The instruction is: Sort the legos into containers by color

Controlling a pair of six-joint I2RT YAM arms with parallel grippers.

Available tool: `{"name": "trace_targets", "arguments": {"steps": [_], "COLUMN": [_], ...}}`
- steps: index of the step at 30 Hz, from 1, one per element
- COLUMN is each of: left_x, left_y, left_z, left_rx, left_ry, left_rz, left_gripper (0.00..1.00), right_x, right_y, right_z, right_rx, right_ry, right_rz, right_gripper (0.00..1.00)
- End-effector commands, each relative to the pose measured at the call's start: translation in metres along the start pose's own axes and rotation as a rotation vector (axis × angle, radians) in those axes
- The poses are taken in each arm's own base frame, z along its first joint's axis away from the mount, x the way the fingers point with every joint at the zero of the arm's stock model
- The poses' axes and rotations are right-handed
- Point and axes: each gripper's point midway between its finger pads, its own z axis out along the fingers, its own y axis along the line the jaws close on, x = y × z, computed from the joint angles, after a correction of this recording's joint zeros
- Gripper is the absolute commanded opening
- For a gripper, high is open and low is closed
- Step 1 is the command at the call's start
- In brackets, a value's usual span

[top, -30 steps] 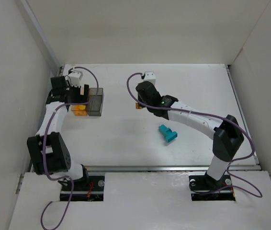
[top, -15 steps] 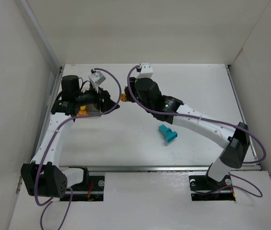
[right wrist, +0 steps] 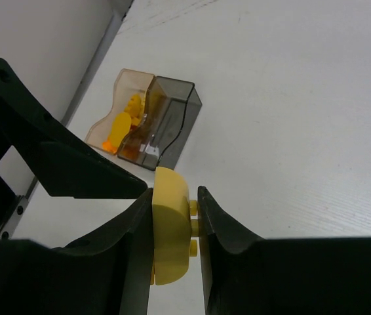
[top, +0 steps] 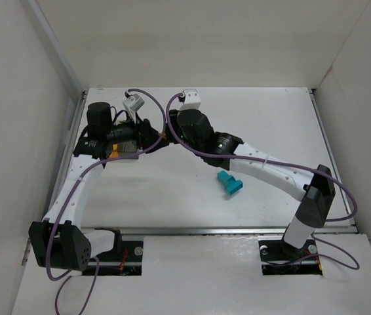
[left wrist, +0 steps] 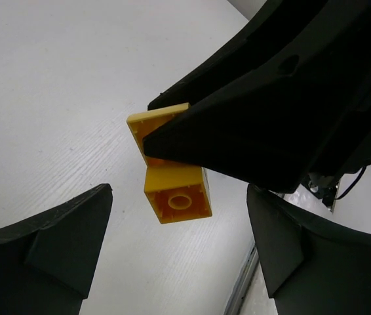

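The right pincer (right wrist: pixel 175 197) is pinching a yellow lego (right wrist: pixel 170 223). Its two black fingers press on the lego from both sides, and the little bumps of the lego poke out next to one finger. The left pincer (left wrist: pixel 179 192) is spread wide. One of its fingers is on each side of the yellow lego, but they do not touch it. In the left wrist view, the bottom of the lego shows a round hole. From above, the two pincers meet nose to nose over the far left part of the white table (top: pixel 271 118). The two little boxes sit side by side, touching, just beside the pincers. The amber box (right wrist: pixel 100 131) has some orange pieces (right wrist: pixel 123 125) inside it. The grey box (right wrist: pixel 179 98) is see-through, and it is hard to tell what is in it. The teal block (top: pixel 230 184) lies on the table by itself, near the right arm and well apart from both pincers and the boxes.
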Motion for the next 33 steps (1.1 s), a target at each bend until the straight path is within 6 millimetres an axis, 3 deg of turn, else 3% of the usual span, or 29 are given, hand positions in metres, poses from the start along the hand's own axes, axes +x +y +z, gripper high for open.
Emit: {"name": "trace_targets", "arguments": {"steps": [1, 3, 8, 9, 12, 14, 18, 19, 22, 23, 26, 30, 33], "left_x": [-0.009, -0.002, -0.002, -0.002, -0.005, -0.005, 0.002, 0.005, 0.005, 0.001, -0.004, 0.001, 0.021], "left_y": [-0.007, -0.002, 0.004, 0.003, 0.008, 0.013, 0.034, 0.049, 0.081, 0.090, 0.102, 0.135, 0.203], "left_z": [0.002, 0.003, 0.004, 0.004, 0.005, 0.003, -0.008, -0.019, -0.041, -0.052, -0.064, -0.078, -0.114], "left_rx": [0.032, 0.020, -0.002, -0.002, -0.026, -0.057, -0.191, -0.250, -0.399, -0.443, -0.497, -0.652, -0.975], "left_ry": [-0.033, -0.011, -0.005, -0.005, -0.009, -0.002, 0.037, 0.039, 0.032, 0.020, 0.004, 0.027, 0.128], "left_rz": [0.006, 0.006, 0.017, 0.007, 0.000, -0.004, 0.014, 0.006, 0.000, -0.013, -0.010, -0.005, 0.029], "left_gripper": [0.80, 0.73, 0.42, 0.26, 0.00, 0.00, 0.00, 0.00, 0.00, 0.00, 0.00, 0.00, 0.00], "right_x": [-0.027, -0.027, -0.025, -0.025, -0.025, -0.027, -0.021, -0.010, 0.007, 0.016, 0.029, 0.037, 0.039], "right_y": [0.028, 0.028, 0.032, 0.032, 0.030, 0.026, -0.005, -0.027, -0.063, -0.084, -0.107, -0.101, -0.096], "right_z": [-0.006, -0.006, -0.007, -0.007, -0.007, -0.008, -0.012, -0.006, 0.001, 0.009, 0.016, 0.020, 0.022], "right_rx": [-0.082, -0.082, -0.103, -0.103, -0.095, -0.079, 0.048, 0.122, 0.189, 0.234, 0.298, 0.264, 0.230], "right_ry": [-0.061, -0.061, -0.049, -0.049, -0.054, -0.062, -0.091, -0.084, -0.023, 0.005, 0.047, 0.071, 0.076], "right_rz": [0.047, 0.047, 0.046, 0.046, 0.046, 0.047, 0.035, 0.018, 0.054, 0.063, 0.079, 0.083, 0.074], "right_gripper": [0.00, 0.00, 0.00, 0.00, 0.00, 0.00, 0.00, 0.00, 0.00, 0.00, 0.00, 0.00, 0.00]}}
